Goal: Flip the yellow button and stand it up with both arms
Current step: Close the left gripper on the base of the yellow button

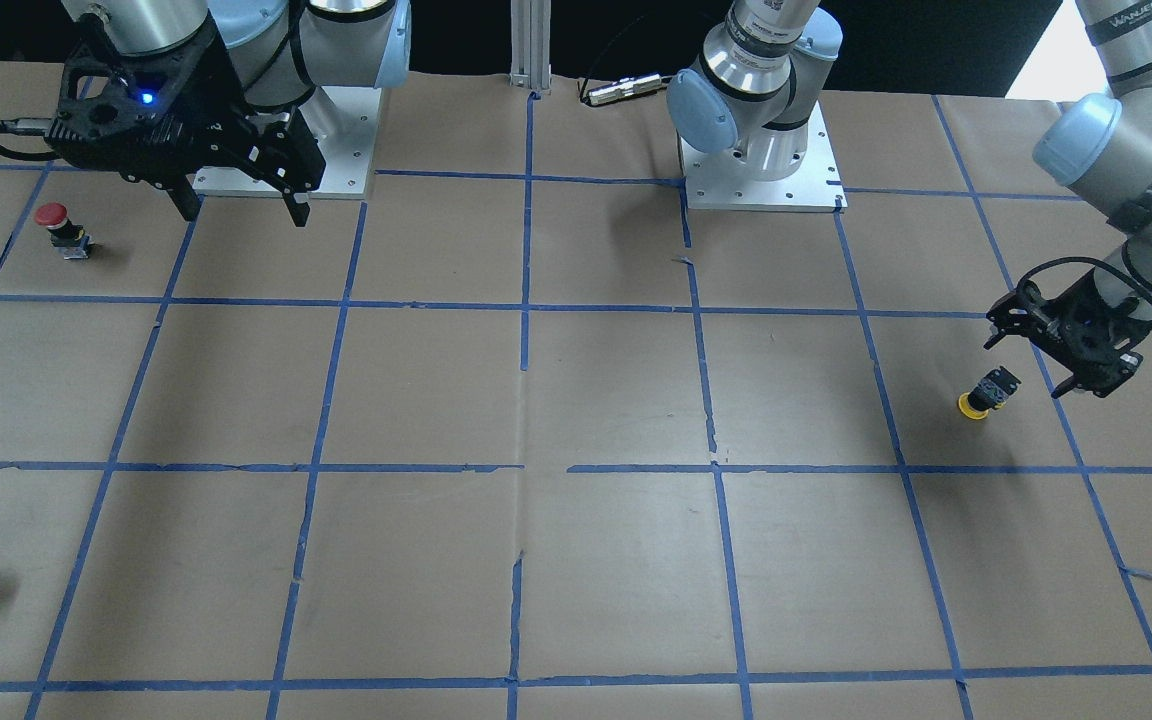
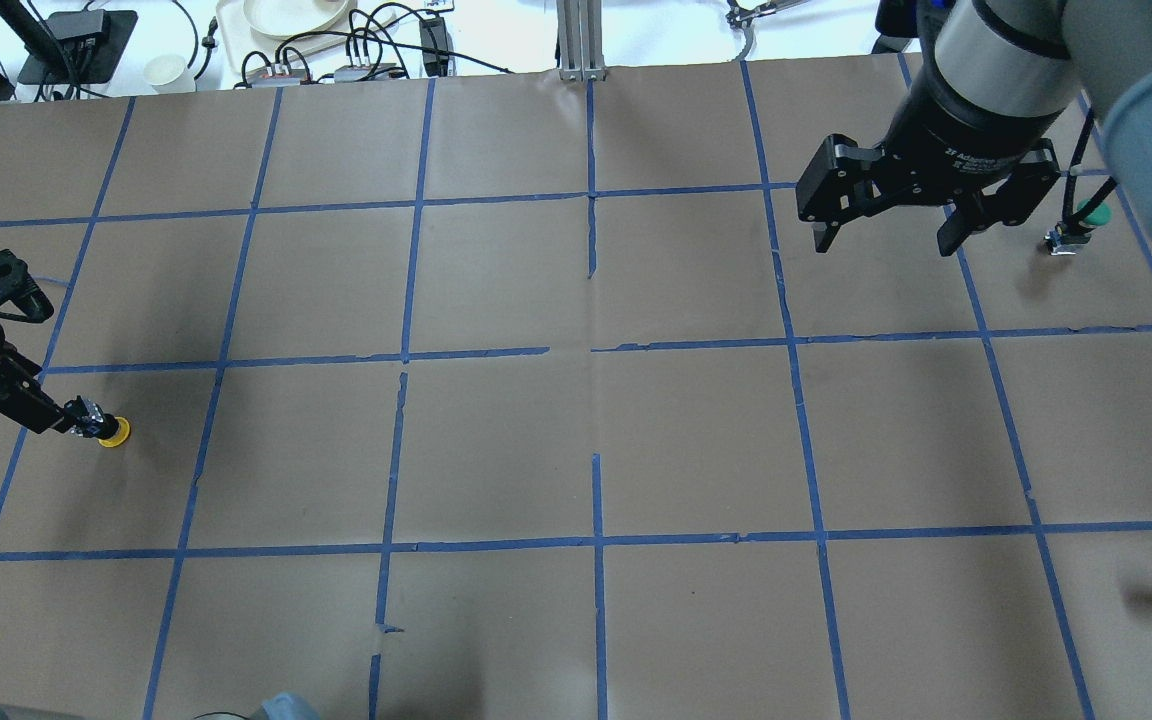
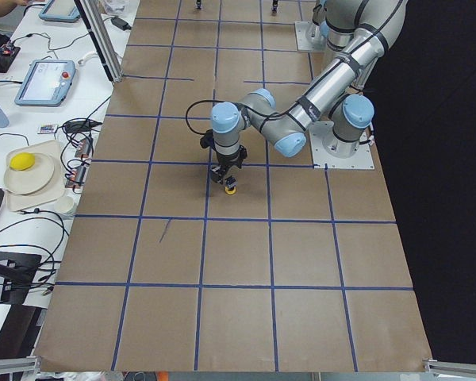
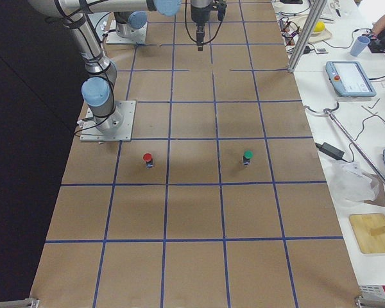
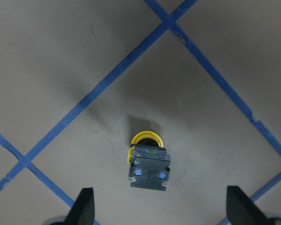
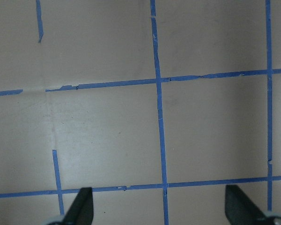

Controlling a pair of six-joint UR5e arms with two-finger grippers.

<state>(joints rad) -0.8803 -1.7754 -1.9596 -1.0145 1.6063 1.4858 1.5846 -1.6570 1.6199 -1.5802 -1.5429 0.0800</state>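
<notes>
Work is at its start: we find the yellow button [image 5: 149,164] cap-down and unflipped at the surface's [image 5: 47,56] left end, just below our empty, wide-spread left hand [image 5: 160,199]. Our right hand [image 2: 884,243], also wide, hangs well apart. Flip and stand are not yet done.

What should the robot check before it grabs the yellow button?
1. Left gripper open: ok.
2. Yellow button lined up between its fingers: ok, seen from the left wrist.
3. Fingers low enough to grip: not ok, they are still too high.
4. Button standing cap up: not ok, the cap is down.
5. Right gripper open: ok.
6. Right gripper near the button: not ok, it is far across the table.
</notes>
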